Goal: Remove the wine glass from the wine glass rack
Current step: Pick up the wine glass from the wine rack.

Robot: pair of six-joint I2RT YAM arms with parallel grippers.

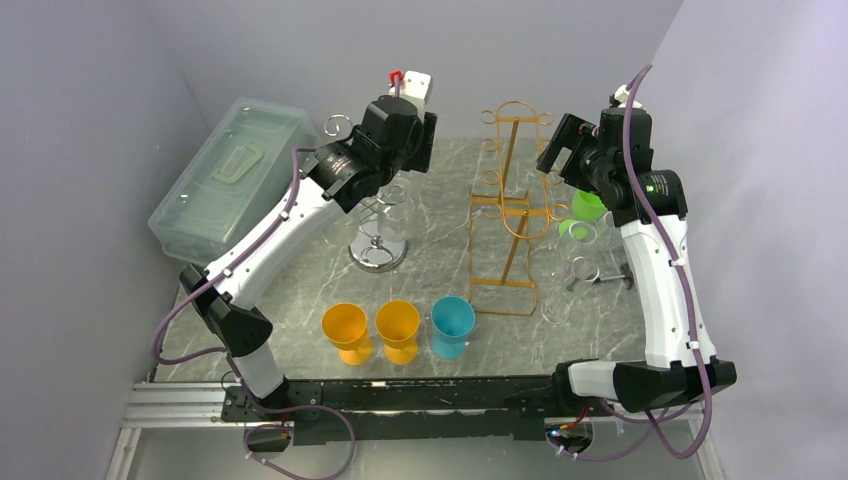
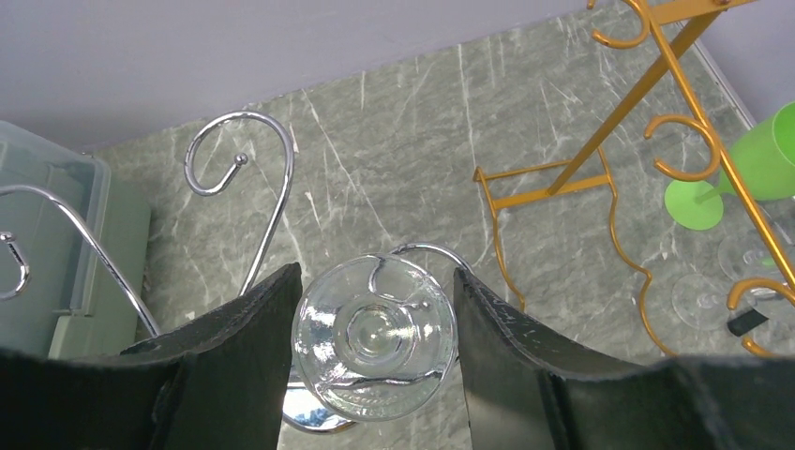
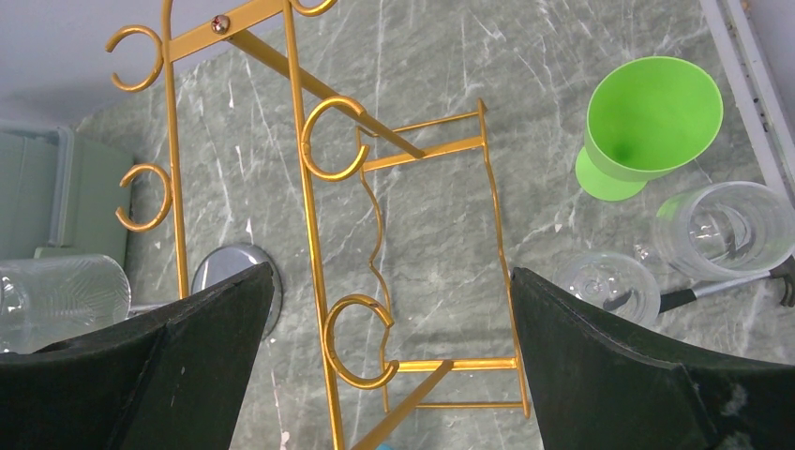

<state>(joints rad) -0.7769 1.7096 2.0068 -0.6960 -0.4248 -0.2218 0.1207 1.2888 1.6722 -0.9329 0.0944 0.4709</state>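
A clear wine glass (image 2: 375, 337) hangs upside down from a hook of the silver wire rack (image 1: 380, 250); in the left wrist view I look down on its round foot. My left gripper (image 2: 377, 270) is over that rack, its two black fingers (image 2: 234, 356) pressed against opposite edges of the foot, shut on it. The foot still sits in the silver hook (image 2: 427, 251). My right gripper (image 3: 392, 270) is open and empty, held above the gold wire rack (image 3: 319, 169), which carries no glass on the hooks I can see.
The gold rack (image 1: 505, 215) stands mid-table. A green cup (image 1: 587, 205) and clear glasses (image 1: 585, 268) lie to its right. Two orange cups (image 1: 346, 330) (image 1: 398, 328) and a teal cup (image 1: 452, 325) stand in front. A clear lidded box (image 1: 235, 175) sits at the left.
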